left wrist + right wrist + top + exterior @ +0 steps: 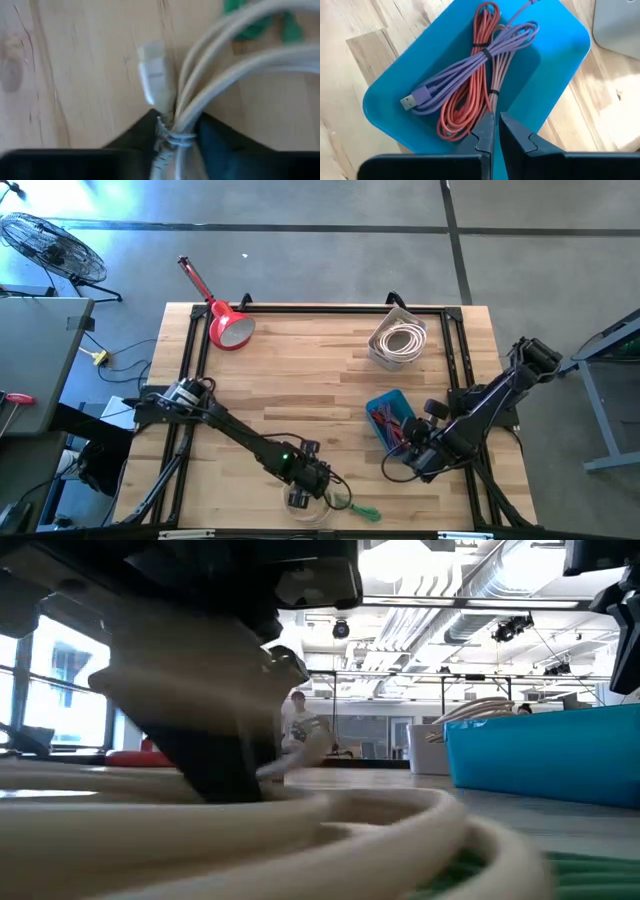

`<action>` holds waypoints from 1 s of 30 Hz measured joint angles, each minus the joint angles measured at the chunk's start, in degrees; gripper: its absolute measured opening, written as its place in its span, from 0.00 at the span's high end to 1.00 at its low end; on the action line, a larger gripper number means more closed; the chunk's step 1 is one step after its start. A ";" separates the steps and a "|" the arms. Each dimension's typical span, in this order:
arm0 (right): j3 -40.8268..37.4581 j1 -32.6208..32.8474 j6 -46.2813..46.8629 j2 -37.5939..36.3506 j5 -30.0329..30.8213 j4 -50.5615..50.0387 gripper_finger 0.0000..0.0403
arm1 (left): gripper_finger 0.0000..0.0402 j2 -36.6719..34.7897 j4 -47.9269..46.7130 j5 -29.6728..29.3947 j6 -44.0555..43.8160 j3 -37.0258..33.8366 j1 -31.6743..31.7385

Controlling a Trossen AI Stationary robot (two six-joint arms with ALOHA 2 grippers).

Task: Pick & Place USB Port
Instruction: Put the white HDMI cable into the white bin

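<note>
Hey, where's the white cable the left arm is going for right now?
In the high view the white cable lies at the table's near edge, just left of centre, under the left hand, which is closing on it; a green cable lies beside it.

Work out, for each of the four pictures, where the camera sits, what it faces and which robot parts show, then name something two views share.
High view: overhead, looking down on the wooden table; both dark arms show.
Low view: at table height, facing the room; a dark gripper part looms above.
Left wrist view: behind the left gripper, closing on the coiled white USB cable.
Right wrist view: behind the shut right gripper, over the blue plastic tray holding purple and red cables.
Shared: the tray appears in the high, low and right wrist views.
</note>
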 joint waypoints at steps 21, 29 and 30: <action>4.17 5.84 -5.68 -0.02 13.73 -0.13 0.96 | 0.89 -9.06 -6.00 -17.64 12.47 -0.61 1.38; 8.02 6.44 -12.87 -0.07 27.29 -1.99 0.96 | 0.89 -18.26 -4.23 -22.91 27.58 -0.41 11.73; 8.18 6.40 -13.48 -0.09 29.03 -2.29 0.96 | 0.89 -18.94 -2.72 -21.61 30.75 -0.37 13.62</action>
